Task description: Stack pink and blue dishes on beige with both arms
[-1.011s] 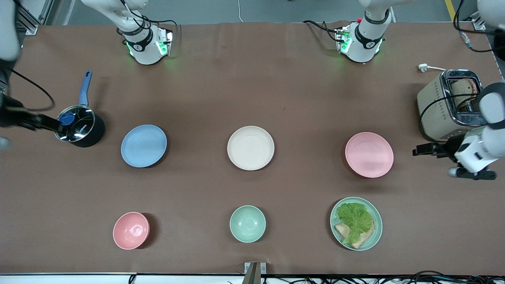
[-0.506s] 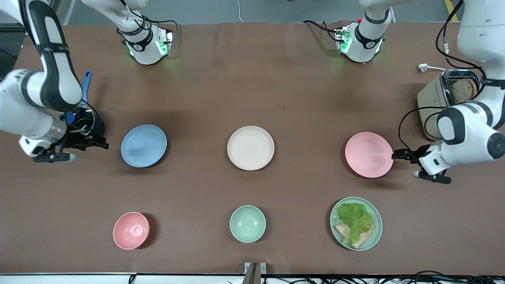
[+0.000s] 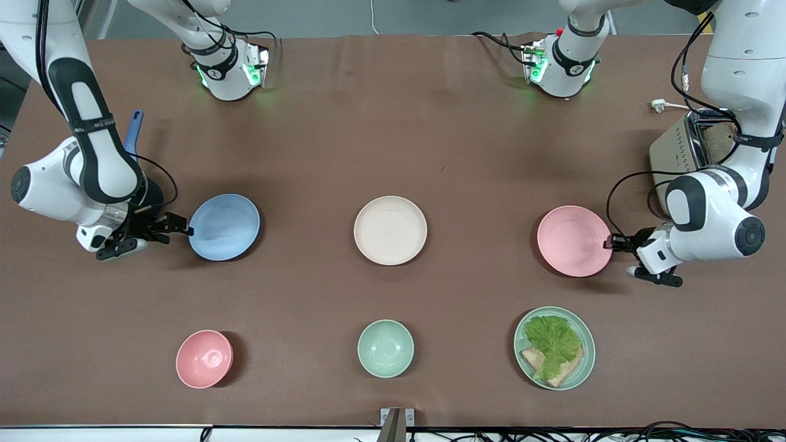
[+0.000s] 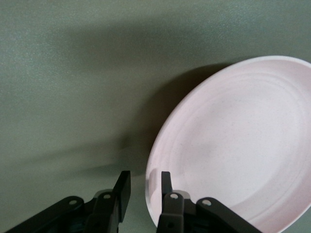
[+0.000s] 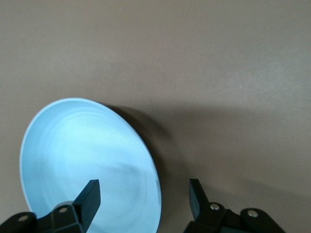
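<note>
Pink plate (image 3: pixel 574 240) and blue plate (image 3: pixel 223 226) now each have a gripper at the rim — earlier both grippers were higher up. The left gripper (image 3: pixel 614 243) has come in to the pink plate's edge; in its wrist view the fingers (image 4: pixel 165 183) straddle the rim with a narrow gap, seemingly not yet pinched. The right gripper (image 3: pixel 178 226) has reached the blue plate's edge, spread wide, rim between the fingers (image 5: pixel 90 195). Both plates lie flat and unmoved, the beige plate (image 3: pixel 390 230) bare between them. So both grasps look imminent — no stacking done yet. Brown matte table (image 3: pixel 393 123); pot (image 3: pixel 132 199) and toaster (image 3: pixel 681 166) sit close by the arms' elbows.
</note>
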Controlling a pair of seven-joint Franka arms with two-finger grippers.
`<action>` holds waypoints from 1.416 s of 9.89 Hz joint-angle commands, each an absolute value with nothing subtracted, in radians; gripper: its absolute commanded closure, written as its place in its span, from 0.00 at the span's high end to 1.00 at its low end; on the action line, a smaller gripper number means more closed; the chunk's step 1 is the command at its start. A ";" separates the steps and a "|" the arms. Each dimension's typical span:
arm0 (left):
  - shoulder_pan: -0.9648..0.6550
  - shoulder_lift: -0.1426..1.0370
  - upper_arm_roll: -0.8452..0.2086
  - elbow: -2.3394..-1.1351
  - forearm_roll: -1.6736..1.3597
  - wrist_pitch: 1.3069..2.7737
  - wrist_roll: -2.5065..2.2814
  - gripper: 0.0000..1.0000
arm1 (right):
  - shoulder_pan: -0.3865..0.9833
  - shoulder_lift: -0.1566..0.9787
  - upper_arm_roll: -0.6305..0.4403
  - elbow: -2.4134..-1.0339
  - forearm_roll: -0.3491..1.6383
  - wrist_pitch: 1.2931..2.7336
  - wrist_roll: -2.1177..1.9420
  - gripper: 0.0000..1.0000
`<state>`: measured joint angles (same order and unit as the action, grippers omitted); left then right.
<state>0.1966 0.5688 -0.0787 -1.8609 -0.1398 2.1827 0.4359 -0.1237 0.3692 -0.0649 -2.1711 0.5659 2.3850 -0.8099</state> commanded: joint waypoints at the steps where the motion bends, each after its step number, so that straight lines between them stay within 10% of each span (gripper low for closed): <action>1: 0.204 0.598 -0.092 -1.861 -0.152 2.206 0.456 0.05 | -0.127 0.371 -0.057 -2.218 0.615 2.433 -0.870 0.66; 7: 0.186 0.447 -0.286 -1.703 -0.147 1.883 0.169 0.00 | -0.124 0.414 -0.057 -2.229 0.650 2.453 -0.877 0.44; 11: 0.018 0.510 -0.420 -1.691 -0.135 2.013 -0.303 0.00 | -0.124 0.426 -0.057 -2.229 0.713 2.439 -0.868 0.02; 14: -0.148 0.586 -0.417 -1.698 -0.022 2.166 -0.561 0.00 | -0.129 0.394 -0.084 -2.173 0.715 2.312 -0.842 0.00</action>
<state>-0.1154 0.5383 -0.4242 -1.6975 -0.0829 2.1227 -0.4802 -0.1245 0.4198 -0.0715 -2.1955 0.6896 2.3709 -0.8504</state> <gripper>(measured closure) 0.956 0.903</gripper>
